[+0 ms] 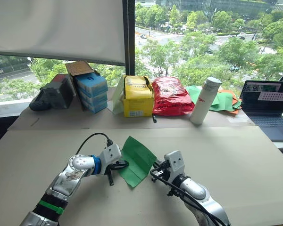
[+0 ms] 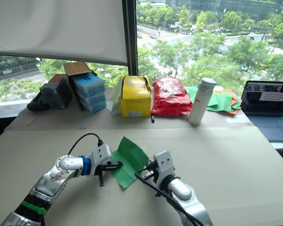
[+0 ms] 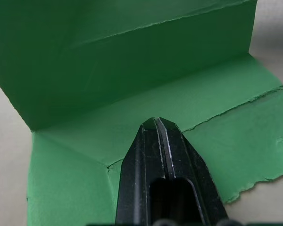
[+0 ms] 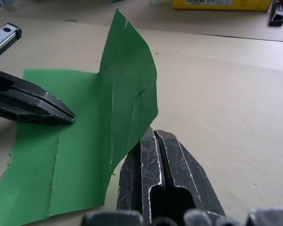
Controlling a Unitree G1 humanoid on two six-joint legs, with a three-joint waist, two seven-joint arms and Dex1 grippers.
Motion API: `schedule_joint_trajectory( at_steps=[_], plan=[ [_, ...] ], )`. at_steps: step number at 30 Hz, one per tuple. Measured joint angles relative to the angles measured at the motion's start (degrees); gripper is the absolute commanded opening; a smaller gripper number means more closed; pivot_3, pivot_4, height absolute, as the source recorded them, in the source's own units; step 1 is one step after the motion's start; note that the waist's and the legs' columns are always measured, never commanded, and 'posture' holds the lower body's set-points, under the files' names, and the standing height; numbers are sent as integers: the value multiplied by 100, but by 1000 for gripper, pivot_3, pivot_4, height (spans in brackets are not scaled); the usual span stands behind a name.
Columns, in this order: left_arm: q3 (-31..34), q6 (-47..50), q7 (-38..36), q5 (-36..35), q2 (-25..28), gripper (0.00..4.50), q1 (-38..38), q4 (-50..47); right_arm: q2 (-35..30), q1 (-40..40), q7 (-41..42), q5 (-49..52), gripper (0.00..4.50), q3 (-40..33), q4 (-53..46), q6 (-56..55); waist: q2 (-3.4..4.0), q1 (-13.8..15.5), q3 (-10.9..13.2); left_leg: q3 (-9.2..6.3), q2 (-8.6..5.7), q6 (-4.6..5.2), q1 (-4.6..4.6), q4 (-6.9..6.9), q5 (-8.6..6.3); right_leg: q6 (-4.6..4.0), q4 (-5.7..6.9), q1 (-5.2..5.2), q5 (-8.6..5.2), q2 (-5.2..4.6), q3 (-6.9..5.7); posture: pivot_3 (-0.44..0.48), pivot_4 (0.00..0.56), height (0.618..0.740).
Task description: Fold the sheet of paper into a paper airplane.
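The sheet of paper (image 1: 137,160), bright green with crease lines, lies on the beige table (image 1: 236,160) between my two grippers. Its left part lies flat and its right part stands up as a flap (image 4: 129,89). My left gripper (image 1: 126,164) is shut, its tip (image 3: 156,123) pressing on the flat part close to the crease. My right gripper (image 1: 156,166) is shut too, its tip (image 4: 153,134) against the lower edge of the raised flap; I see no paper between its fingers. From the right wrist camera, the left gripper (image 4: 68,117) shows resting on the sheet.
Along the back by the window stand a black bag (image 1: 54,94), stacked blue boxes (image 1: 91,92), a yellow box (image 1: 138,96), a red bag (image 1: 171,96), a white bottle (image 1: 204,100), a heap of green and orange sheets (image 1: 224,101) and a laptop (image 1: 266,101).
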Motion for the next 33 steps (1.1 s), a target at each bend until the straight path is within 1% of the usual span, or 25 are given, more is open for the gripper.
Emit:
schedule_joint_trajectory(
  at_steps=[4,9,12,16,18,20,26,28,30,33],
  plan=[
    [53,0,-2,0,17,0,-35,29,-59,-542,696,113,48,210,324,-216,4,-37,2,-1,0,0,-1,-2,0,-1,1,-2,0,3,-1,0,150,740],
    [169,126,12,-51,28,0,-5,-22,-222,-1091,1431,98,48,702,699,-346,3,-83,2,0,0,-1,-4,-3,1,-1,2,-6,0,5,0,0,150,740],
    [477,399,66,-211,175,0,252,-293,-388,-1177,1697,-17,48,956,918,-303,3,-138,3,1,1,-31,-19,-8,18,-3,4,-17,-2,5,2,0,150,740],
    [1009,958,133,-518,478,0,873,-944,-520,-1370,1789,-251,48,1139,1288,-240,4,-250,5,4,4,-54,-31,-27,31,-8,5,-23,-4,5,10,0,150,740],
    [1336,1281,123,-818,572,0,1324,-1364,-527,-1565,1836,-352,48,1194,1406,-185,5,-264,6,3,7,-56,-31,-30,32,-11,6,-26,-6,5,9,0,150,740],
    [1579,1570,118,-1105,618,0,1607,-1669,-579,-1613,1898,-374,48,1186,1425,-161,5,-218,8,-4,7,-57,-30,-30,32,-13,3,-26,-7,2,3,0,150,740],
    [2187,2130,178,-1835,672,0,1677,-2439,-626,-1799,2091,-481,48,1228,1499,-89,2,-186,11,-14,1,-57,-19,-30,30,-13,-2,-26,-6,-15,4,0,150,740],
    [2270,2239,296,-2047,594,0,1612,-2531,-635,-1864,2155,-499,48,1242,1533,-80,2,-198,11,-15,1,-59,-19,-34,31,-13,-1,-27,-6,-13,4,0,150,740],
    [2222,2212,490,-2032,441,0,1574,-2514,-641,-1927,2207,-516,48,1263,1540,-22,2,-199,11,-13,-1,-61,-19,-35,32,-13,0,-24,-6,-10,3,0,150,740],
    [1791,2009,765,-1730,235,0,1671,-2228,-658,-1999,2246,-521,48,1293,1513,92,2,-199,11,-9,-3,-61,-22,-36,32,-14,3,-21,-5,-9,3,0,150,740]
  ],
)
